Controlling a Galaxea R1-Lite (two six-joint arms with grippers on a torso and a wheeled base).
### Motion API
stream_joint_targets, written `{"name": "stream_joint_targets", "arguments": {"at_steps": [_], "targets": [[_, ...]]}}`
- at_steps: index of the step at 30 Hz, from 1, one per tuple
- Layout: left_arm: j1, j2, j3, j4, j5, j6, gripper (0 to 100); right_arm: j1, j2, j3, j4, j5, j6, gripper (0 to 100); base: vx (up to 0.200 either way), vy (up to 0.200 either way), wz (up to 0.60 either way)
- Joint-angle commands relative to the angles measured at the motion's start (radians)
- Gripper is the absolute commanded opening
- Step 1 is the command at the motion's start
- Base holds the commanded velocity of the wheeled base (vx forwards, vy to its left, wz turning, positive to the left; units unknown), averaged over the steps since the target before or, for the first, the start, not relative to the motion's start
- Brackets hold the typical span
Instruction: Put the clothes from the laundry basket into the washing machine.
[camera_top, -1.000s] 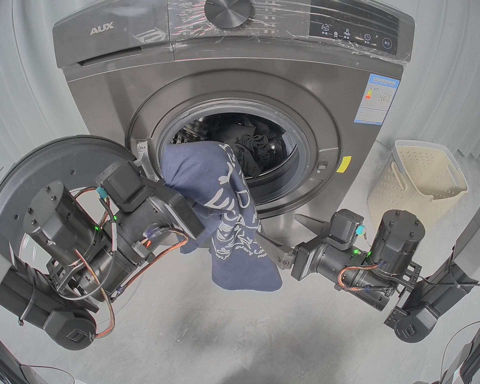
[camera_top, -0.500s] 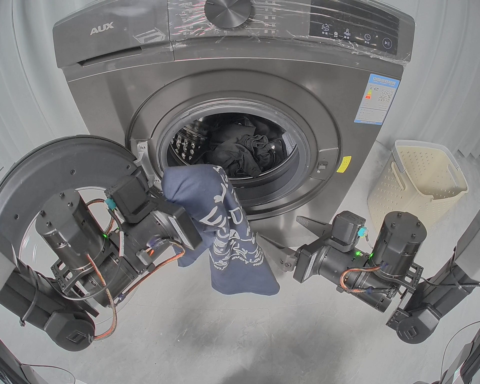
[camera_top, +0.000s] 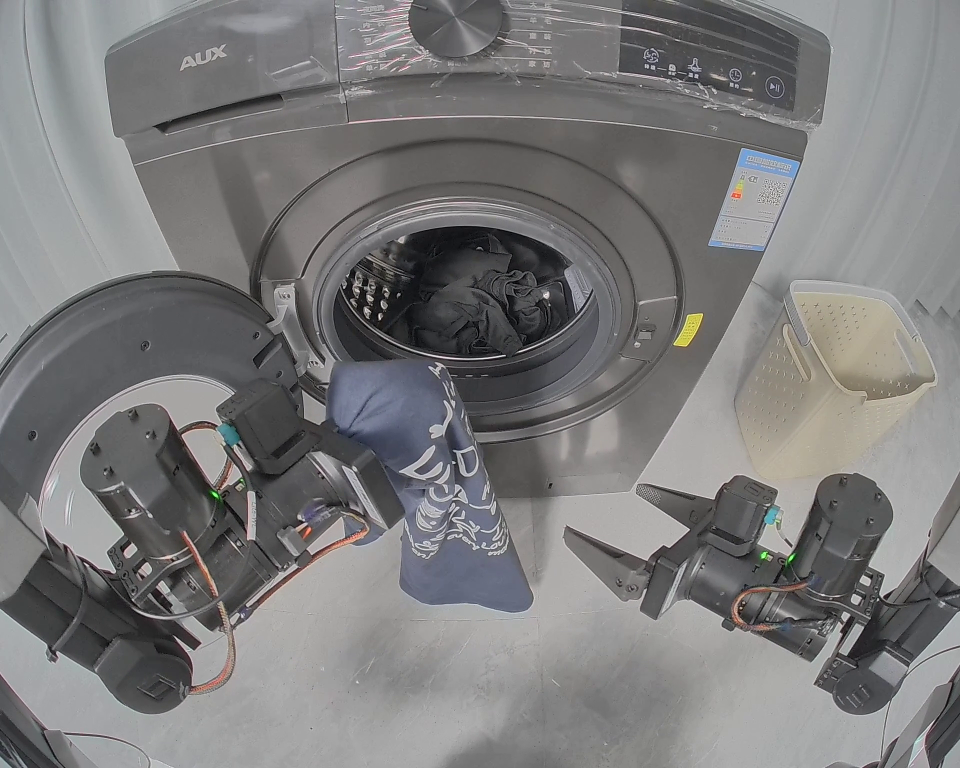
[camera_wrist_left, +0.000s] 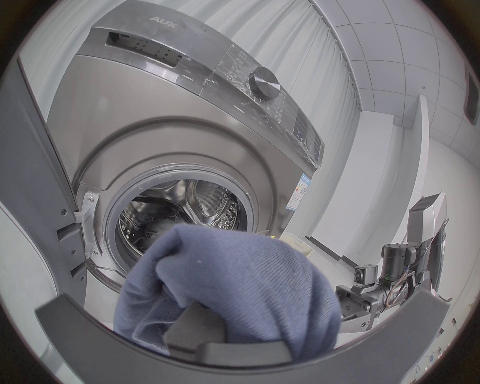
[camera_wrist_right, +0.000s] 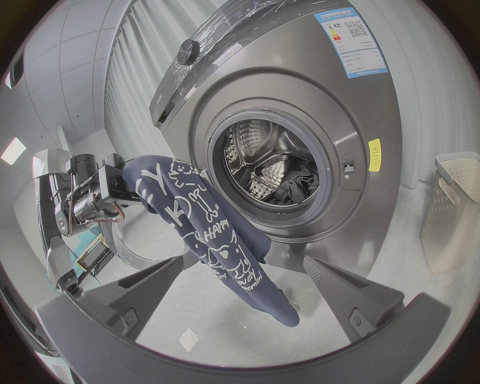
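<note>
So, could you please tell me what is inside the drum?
A heap of black clothes lies low in the drum. Whatever is under the heap is covered. The navy shirt hangs outside, below the opening.

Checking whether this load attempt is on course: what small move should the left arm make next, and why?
Probably raise the left gripper toward the drum opening. It is shut on the navy garment, which hangs outside the washing machine, its tail below the door rim; the right gripper is open and apart.

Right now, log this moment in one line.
left claw: shut on navy shirt, outside drum | right claw: open, empty | dark clothes: in drum
</note>
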Motion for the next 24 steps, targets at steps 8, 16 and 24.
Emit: {"name": "stream_joint_targets", "arguments": {"at_steps": [8, 16, 24], "targets": [[0.0, 0.047, -0.037, -0.004, -0.002, 0.0, 0, -0.01, -0.023, 0.042, -0.015, 0.005, 0.004, 100, 0.2, 0.0, 0.0], [-0.003, 0.089, -0.067, -0.014, -0.005, 0.002, 0, -0.016, -0.025, 0.043, -0.015, 0.005, 0.004, 100, 0.2, 0.0, 0.0], [-0.011, 0.165, -0.087, -0.047, -0.003, 0.026, 0, -0.001, -0.026, 0.049, -0.017, 0.005, 0.006, 100, 0.0, 0.0, 0.0]]}}
